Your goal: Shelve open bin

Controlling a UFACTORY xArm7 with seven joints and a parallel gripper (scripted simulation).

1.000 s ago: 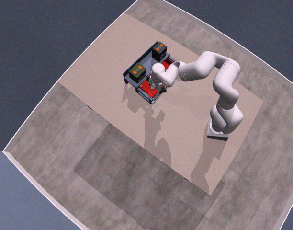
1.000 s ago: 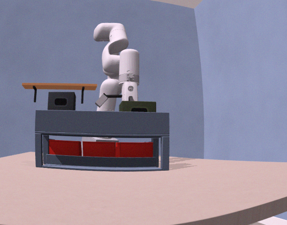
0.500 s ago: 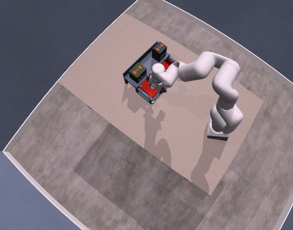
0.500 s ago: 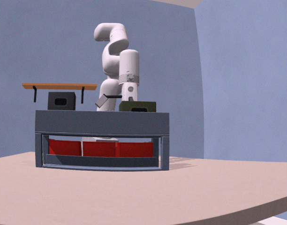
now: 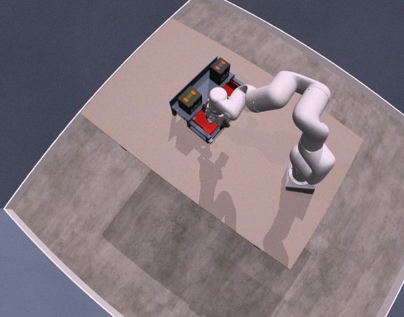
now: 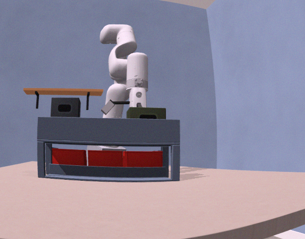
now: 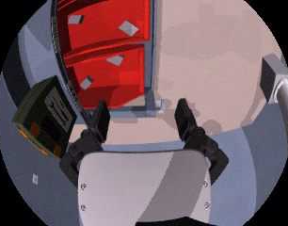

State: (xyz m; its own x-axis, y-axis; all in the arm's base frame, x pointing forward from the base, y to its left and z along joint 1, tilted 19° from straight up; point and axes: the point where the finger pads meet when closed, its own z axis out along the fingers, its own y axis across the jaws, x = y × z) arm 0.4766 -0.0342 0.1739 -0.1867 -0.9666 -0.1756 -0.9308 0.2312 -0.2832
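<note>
Three red open bins stand side by side in the grey shelf (image 6: 108, 129) (image 5: 181, 114), with small grey parts lying in them. From behind they show as a level red row (image 6: 69, 157) (image 6: 104, 158) (image 6: 143, 158). From above, red shows on both sides of the arm (image 5: 202, 123) (image 5: 231, 87). My gripper (image 7: 141, 106) (image 5: 214, 119) is open and empty. It hangs over the shelf's front corner, beside the nearest bin, touching nothing.
A dark green box (image 5: 189, 99) (image 6: 146, 112) (image 7: 44, 116) and a black box (image 5: 219, 70) (image 6: 65, 106) stand on the shelf's top board. An orange board on black brackets (image 6: 62, 91) shows behind. The tan table (image 5: 257, 153) surrounds the shelf.
</note>
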